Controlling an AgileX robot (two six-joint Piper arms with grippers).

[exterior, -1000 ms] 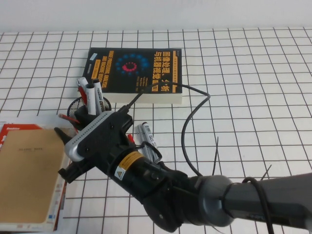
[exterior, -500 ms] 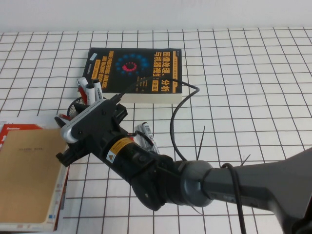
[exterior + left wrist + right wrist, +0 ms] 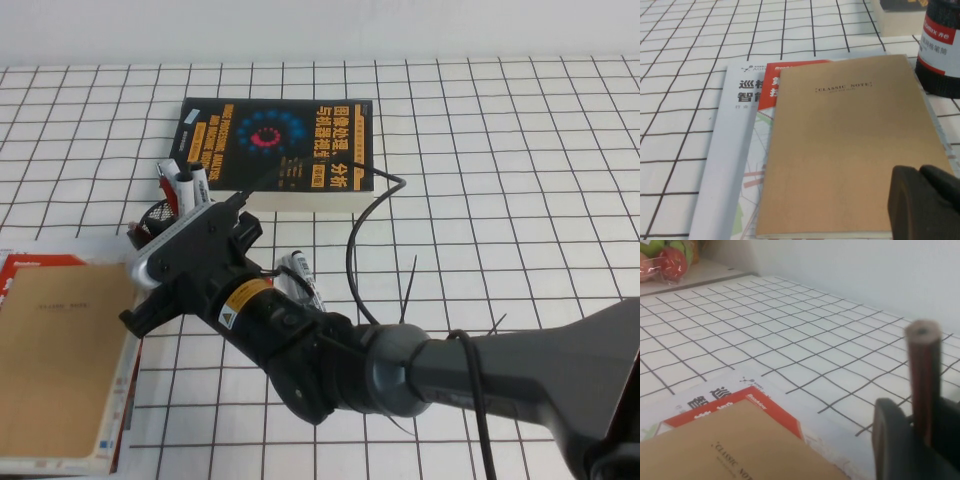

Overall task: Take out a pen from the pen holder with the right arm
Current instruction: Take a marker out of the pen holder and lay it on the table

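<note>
Right gripper (image 3: 921, 414) clamps a red pen (image 3: 923, 365) at the pen holder (image 3: 158, 216), lift-out pending; left gripper (image 3: 922, 200), closed, hovers nearby.

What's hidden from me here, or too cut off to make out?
- Red pencil: right wrist view, lower part hidden by the right gripper around it.
- Pen holder: high view, mostly behind the right gripper.
- Left gripper: left wrist view, cut off by the frame corner, over the notebook.
</note>
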